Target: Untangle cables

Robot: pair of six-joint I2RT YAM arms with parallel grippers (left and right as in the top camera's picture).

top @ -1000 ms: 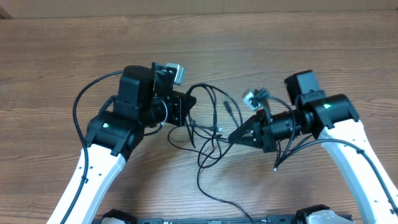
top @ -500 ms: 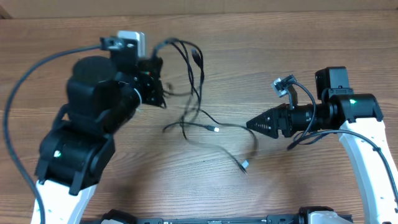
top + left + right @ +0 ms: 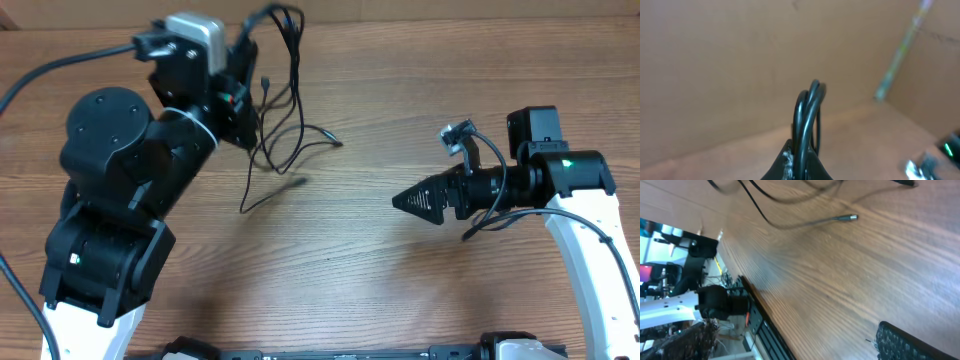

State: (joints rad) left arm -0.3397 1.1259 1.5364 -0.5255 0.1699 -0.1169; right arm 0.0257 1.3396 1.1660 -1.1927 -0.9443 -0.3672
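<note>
Hanging from the left gripper (image 3: 247, 62) at the upper left of the overhead frame, the cables (image 3: 296, 60) run down toward the centre left, with their long axis roughly top to bottom. The left wrist view shows that gripper's fingers clamped on a narrow loop of cord (image 3: 800, 125) that rises from between them.

The right gripper (image 3: 397, 201) sits right of centre with its tip pointing left, well apart from the bundle. Its fingers are parted. From above they read as one dark wedge, but the right wrist view shows both ribbed finger pads, wide apart.

The closest loose end to it is a small plug (image 3: 335, 143), up and to the left of its tip. Another plug (image 3: 300, 181) lies lower. So a reach from the right would likely go leftward and slightly up the frame.

The cords are thin, black, limp and smooth, ending in short, stiff metal-tipped connectors (image 3: 852, 217). The table (image 3: 400, 300) is matte wood grain.
</note>
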